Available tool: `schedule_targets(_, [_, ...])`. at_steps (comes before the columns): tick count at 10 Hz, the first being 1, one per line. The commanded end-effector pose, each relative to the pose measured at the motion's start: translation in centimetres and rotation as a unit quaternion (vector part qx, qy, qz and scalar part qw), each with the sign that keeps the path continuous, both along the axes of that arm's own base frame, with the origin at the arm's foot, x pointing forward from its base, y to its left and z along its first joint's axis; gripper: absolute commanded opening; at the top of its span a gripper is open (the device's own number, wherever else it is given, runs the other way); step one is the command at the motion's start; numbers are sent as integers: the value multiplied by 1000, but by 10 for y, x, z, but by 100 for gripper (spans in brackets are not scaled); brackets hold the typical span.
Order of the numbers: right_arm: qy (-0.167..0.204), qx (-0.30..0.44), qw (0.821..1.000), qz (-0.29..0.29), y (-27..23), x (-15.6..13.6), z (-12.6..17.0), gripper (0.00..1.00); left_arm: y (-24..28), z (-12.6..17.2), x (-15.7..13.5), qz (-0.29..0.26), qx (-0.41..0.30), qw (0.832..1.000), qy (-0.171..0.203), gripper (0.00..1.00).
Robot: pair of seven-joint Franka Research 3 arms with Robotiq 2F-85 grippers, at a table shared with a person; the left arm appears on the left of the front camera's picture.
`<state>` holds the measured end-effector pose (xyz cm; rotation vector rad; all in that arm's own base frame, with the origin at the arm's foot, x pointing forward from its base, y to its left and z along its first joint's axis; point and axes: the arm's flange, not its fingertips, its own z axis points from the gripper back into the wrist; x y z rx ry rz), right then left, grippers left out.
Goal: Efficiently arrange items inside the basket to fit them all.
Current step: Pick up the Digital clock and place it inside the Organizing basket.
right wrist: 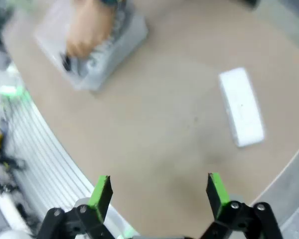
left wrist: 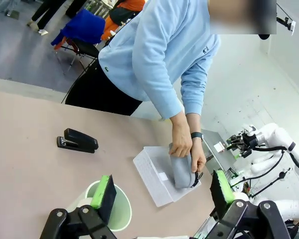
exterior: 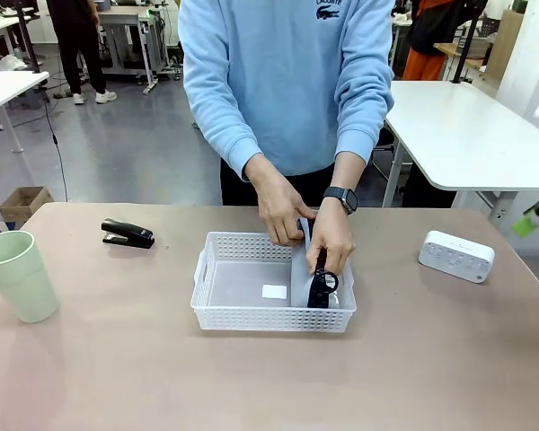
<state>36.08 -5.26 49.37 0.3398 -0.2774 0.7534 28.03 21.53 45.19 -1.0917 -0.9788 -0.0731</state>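
1. Worktop (exterior: 99, 377), beige, carries everything.
2. Person (exterior: 287, 81) in a pale blue sweatshirt stands at its far side, both hands (exterior: 331, 244) down in the basket (exterior: 251, 320).
3. Basket sits mid-worktop; the hands press the grey pouch (left wrist: 181, 172) into its right end, black strap showing.
4. Left jaws stand wide and empty above the cup (exterior: 18, 274). Right jaws stand wide and empty over bare worktop near the power strip (exterior: 456, 255).
5. Power strip lies right of the basket, well apart.
6. Cup stands upright at the left edge.
7. Stapler (exterior: 128, 233) lies left of the basket, apart from it.
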Motion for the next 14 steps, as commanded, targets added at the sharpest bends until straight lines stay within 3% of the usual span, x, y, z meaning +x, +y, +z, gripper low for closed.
schedule_targets(1, [-111, -96, 973, 179, -9, -10, -14, 100, 0, 1, 0, 1, -2, 1000, -17, 100])
schedule_targets(2, [-135, -115, 969, 175, -4, -11, -19, 100, 0, 1, 0, 1, -2, 1000, -17, 100])
schedule_targets(3, [-132, -94, 973, 164, -2, -11, -21, 100, 0, 1, 0, 1, -2, 1000, -17, 100])
schedule_targets(4, [-43, -94, 986, 133, 4, -4, -11, 100, 0, 1, 0, 1, -2, 1000, -17, 100])
schedule_targets(7, [-43, -94, 986, 133, 4, -4, -11, 100, 0, 1, 0, 1, -2, 1000, -17, 100])
schedule_targets(9, [-73, -107, 982, 139, 3, -4, -17, 100, 0, 1, 0, 1, -2, 1000, -17, 100])
schedule_targets(10, [-79, -109, 982, 134, 2, 6, -16, 100, 0, 1, 0, 1, -2, 1000, -17, 100])
schedule_targets(12, [-55, -95, 985, 131, 11, 44, -20, 100, 0, 1, 0, 1, -2, 1000, -17, 100])
schedule_targets(14, [-20, -77, 996, 47, 20, 76, -26, 100, 0, 1, 0, 1, -2, 1000, -17, 100])
